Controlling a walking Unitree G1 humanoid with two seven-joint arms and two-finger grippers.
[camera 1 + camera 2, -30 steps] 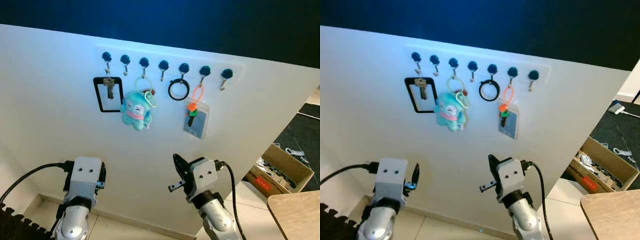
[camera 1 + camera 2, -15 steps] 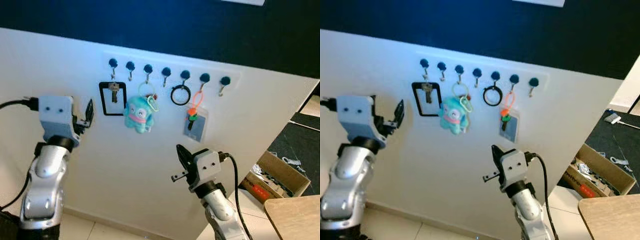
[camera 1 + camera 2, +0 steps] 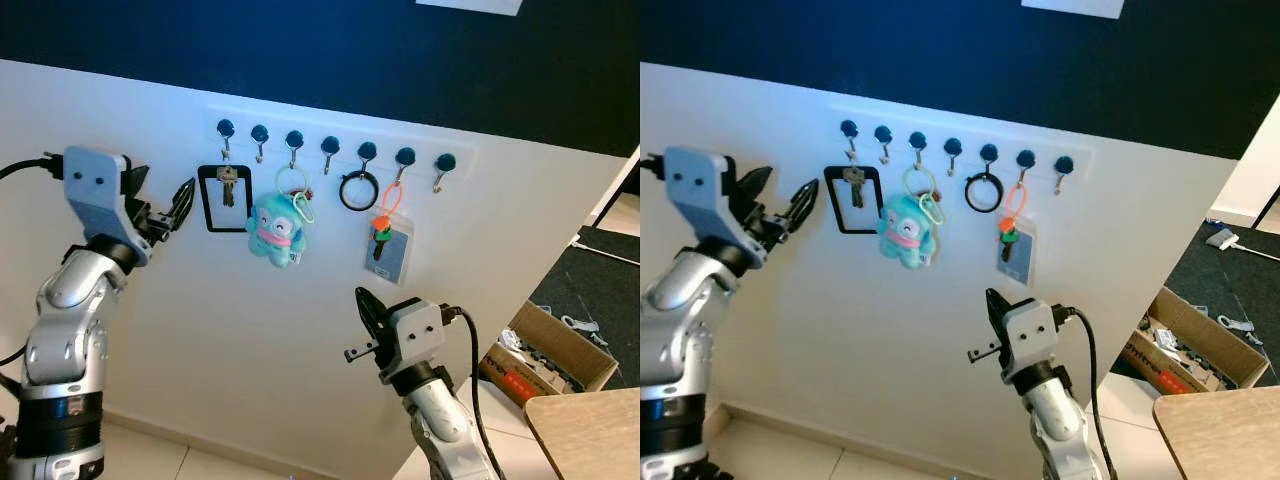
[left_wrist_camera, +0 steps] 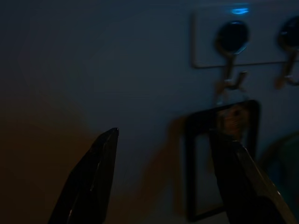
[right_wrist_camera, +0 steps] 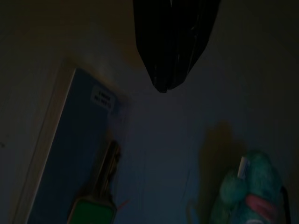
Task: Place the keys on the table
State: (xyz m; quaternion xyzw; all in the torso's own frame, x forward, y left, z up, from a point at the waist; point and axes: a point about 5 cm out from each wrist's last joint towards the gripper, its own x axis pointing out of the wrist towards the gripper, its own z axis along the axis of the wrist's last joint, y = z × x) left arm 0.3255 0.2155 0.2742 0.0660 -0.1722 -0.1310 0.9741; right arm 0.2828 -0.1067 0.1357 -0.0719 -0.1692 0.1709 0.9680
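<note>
No lettering is legible; the card holder's (image 5: 70,154) label is too dark.

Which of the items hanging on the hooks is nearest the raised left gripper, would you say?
The silver key in the black frame, on the leftmost hook; the left gripper is beside it.

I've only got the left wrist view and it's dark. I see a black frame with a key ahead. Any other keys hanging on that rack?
Observer: Yes. Right of the black frame that the open left gripper faces, a card holder with a green-headed key hangs on the sixth hook.
Operator: Where's my right gripper?
Observer: The right gripper is low, below that card holder, fingers shut.
Operator: And the table?
Observer: A wooden table corner sits at the far lower right.
</note>
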